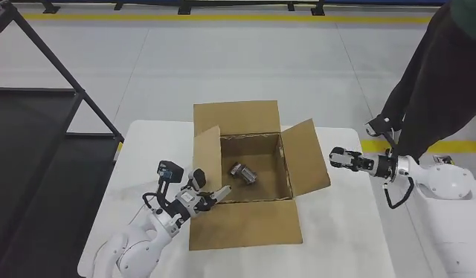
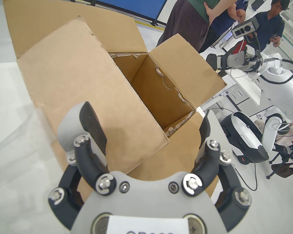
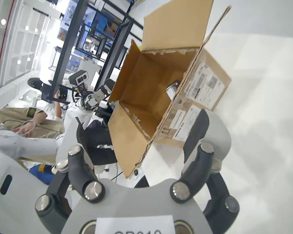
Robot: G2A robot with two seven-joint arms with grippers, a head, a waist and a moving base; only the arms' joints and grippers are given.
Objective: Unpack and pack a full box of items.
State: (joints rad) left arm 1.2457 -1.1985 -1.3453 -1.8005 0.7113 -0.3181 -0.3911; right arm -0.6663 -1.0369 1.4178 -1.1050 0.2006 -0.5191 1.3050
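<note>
Closest in, my left gripper (image 2: pixel 146 116) is hanging with its fingers spread and nothing between them, hovering just off the near left corner of the cardboard box (image 1: pixel 245 222). I am judging that it is placed there so it can fold the left flap in over the box. My right gripper (image 3: pixel 140 122) is likewise gaping and empty, moving out beyond the box's right flap (image 1: pixel 306 155) and apart from it, probably about to push that flap inward. The box is sitting on the white table (image 1: pixel 149 148) with its left flap folded in over part of its mouth and the other flaps open. One small dark cylinder with a silvery end (image 1: pixel 244 174) is lying on its side on the box floor, so either the unpacking is nearly finishing or the packing is only beginning. From my left wrist, the big left flap (image 2: pixel 75 74) is blocking the floor. From my right, the box wall is cutting off all but the cylinder's bright end. What the cylinder actually is, I am not managing to tell.
</note>
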